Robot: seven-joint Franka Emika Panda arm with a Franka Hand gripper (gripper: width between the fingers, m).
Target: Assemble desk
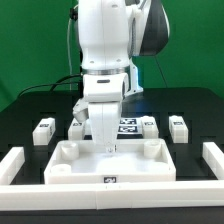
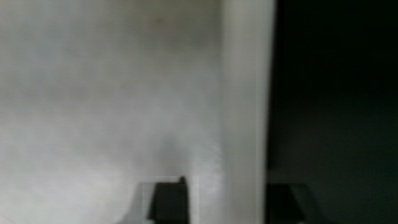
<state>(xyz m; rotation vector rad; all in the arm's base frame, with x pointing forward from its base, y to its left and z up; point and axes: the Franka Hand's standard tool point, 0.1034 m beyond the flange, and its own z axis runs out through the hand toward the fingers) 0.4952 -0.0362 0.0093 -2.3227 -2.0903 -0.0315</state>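
Tray and rails (image 1: 85, 160) — smooth white plastic (matt); table (image 1: 25, 115) black.

**Exterior view.** A black counter (image 1: 200, 110) spans the scene in front of a green backdrop (image 1: 30, 40). Long white angled border rails lie on the counter and bound its near area. The left rail (image 1: 12, 163) sits at the exterior view's left, and the right rail (image 1: 213, 160) at the exterior view's right. The front rail (image 1: 70, 184) runs along the near edge with a small black-and-white tag just behind it at mid-length. The marker board (image 1: 128, 125) lies flat near the counter's middle, only partly exposed, with its printed tags facing up.

**Wrist view.** Too blurred to identify any of these items.
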